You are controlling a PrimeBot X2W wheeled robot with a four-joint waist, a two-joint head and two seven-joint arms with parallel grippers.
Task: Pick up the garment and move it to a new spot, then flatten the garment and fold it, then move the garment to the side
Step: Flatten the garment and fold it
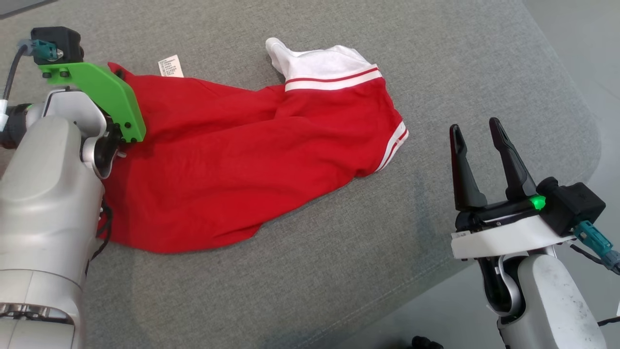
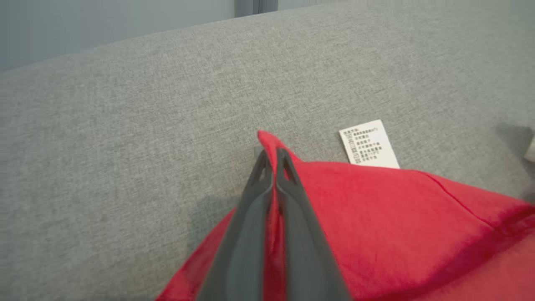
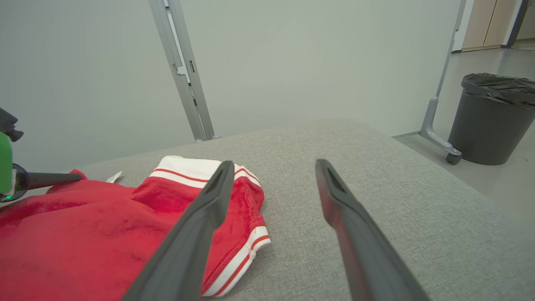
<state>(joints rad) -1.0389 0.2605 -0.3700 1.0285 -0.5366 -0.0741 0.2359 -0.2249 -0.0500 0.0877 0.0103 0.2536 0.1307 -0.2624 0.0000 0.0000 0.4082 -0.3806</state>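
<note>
Red garment [image 1: 242, 160] lies crumpled; left hand [image 2: 271, 156] pinches its corner, likely for lifting, while right hand [image 1: 475, 127] hovers spread wide.

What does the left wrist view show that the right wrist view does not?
Left wrist view: up close, the left pincer shut on a corner of the red garment, and the print on the white label. Right wrist view: the open right pincer, the garment's white striped trim, a dark bin. Shared: the garment, the label, the grey cushion.
</note>
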